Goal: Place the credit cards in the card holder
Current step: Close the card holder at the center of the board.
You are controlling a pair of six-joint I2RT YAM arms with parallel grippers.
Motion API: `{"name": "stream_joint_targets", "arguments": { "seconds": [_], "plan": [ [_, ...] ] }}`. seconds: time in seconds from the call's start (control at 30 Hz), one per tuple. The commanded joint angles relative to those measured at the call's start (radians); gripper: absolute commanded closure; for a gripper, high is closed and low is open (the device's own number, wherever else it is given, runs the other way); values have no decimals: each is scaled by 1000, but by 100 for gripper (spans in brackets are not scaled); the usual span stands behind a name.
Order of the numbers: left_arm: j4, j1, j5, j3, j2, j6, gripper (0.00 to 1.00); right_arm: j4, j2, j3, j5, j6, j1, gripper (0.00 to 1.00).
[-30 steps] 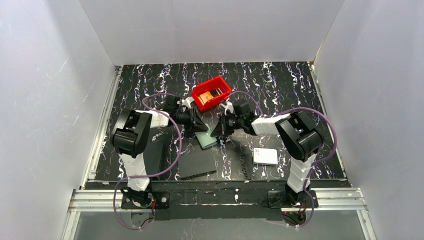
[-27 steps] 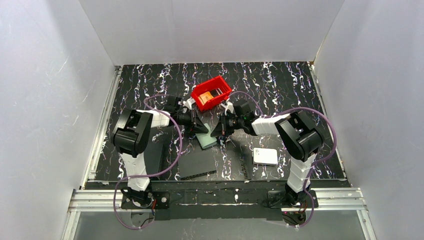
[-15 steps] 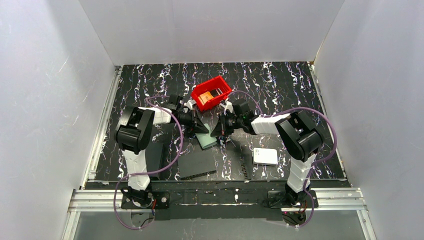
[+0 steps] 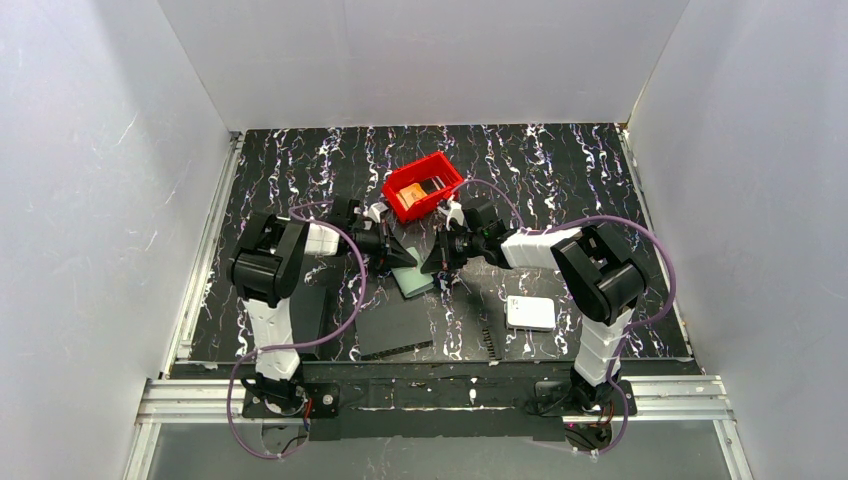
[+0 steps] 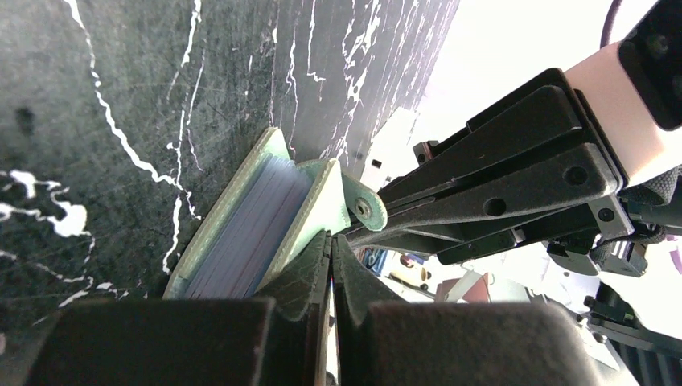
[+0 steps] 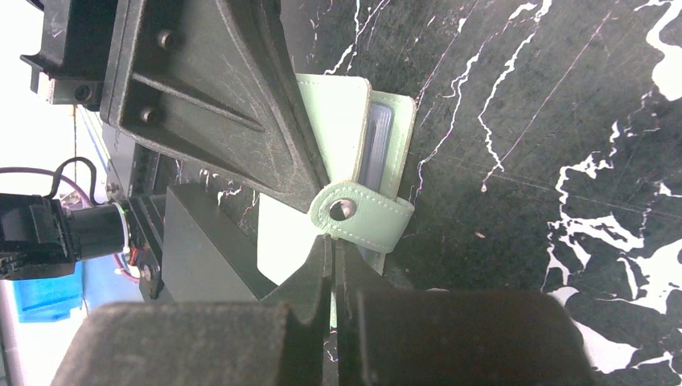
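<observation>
While both arms meet at the card holder (image 4: 412, 279) lying mid-table, the left gripper (image 5: 330, 251) and right gripper (image 6: 331, 256) are each clenched tight at its flap; whether either pinches it cannot be told; the credit cards (image 4: 424, 190) lie in the red bin (image 4: 411, 211) just beyond; none appears loaded, so the work looks barely begun.

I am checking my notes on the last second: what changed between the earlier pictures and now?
The elbow of the left arm shifted slightly rightward, and the left tool closed at the card holder; a grip is unclear. The right tool, red bin and white box stayed.
</observation>
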Motion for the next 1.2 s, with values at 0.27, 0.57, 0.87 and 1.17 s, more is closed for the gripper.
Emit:
{"name": "stream_joint_targets", "arguments": {
  "seconds": [0.27,0.57,0.87,1.17],
  "plan": [
    [424,14,-219,-125,-116,-118,100,-163,81,-84,182,-86,-11,99],
    [490,-28,-202,-149,-104,-164,100,-163,85,-81,179,-87,-11,99],
    [559,-45,-209,-227,-107,-193,100,-175,85,-76,181,-96,-11,99],
    [560,-28,-313,-317,-1,-189,100,-205,72,-68,205,-100,-11,99]
  ]
}}
